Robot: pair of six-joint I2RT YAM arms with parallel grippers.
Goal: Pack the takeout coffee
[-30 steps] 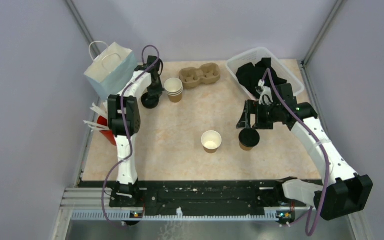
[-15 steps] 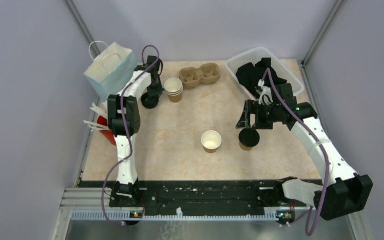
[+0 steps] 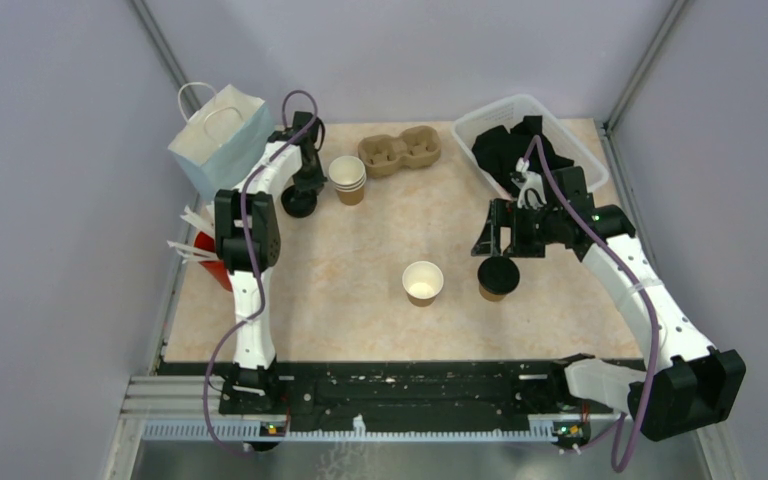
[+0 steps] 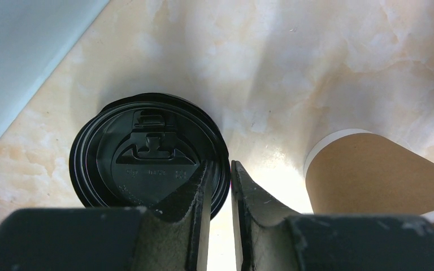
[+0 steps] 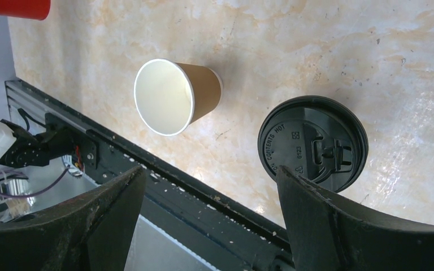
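The left fingers (image 3: 303,192) stood at the back left of the worktop (image 3: 360,250), low over a loose black lid (image 4: 141,155). The lid lay flat on the surface, just beside the white paper bag (image 3: 218,135). In the left wrist view the fingers were only a narrow slit apart, and the lid's edge showed in that slit. Whether they pinched the edge or merely stood over it could not be told. Just to the right of the lid stood a stack of paper cups (image 3: 347,178), and past that, at the back, lay the cardboard carrier (image 3: 400,150). A red cup (image 3: 212,268) of white sticks sat at the left edge. The right fingers (image 3: 497,250) were spread wide with nothing in them, and hung just above the lidded cup (image 5: 312,144). That cup stood upright right of the worktop's centre, and in the right wrist view it lay nearer one finger than the other. The open cup (image 3: 422,282) stood upright near it on the left, apart from it, with its white inside showing. A white basket (image 3: 495,107) holding black things sat at the back right corner.
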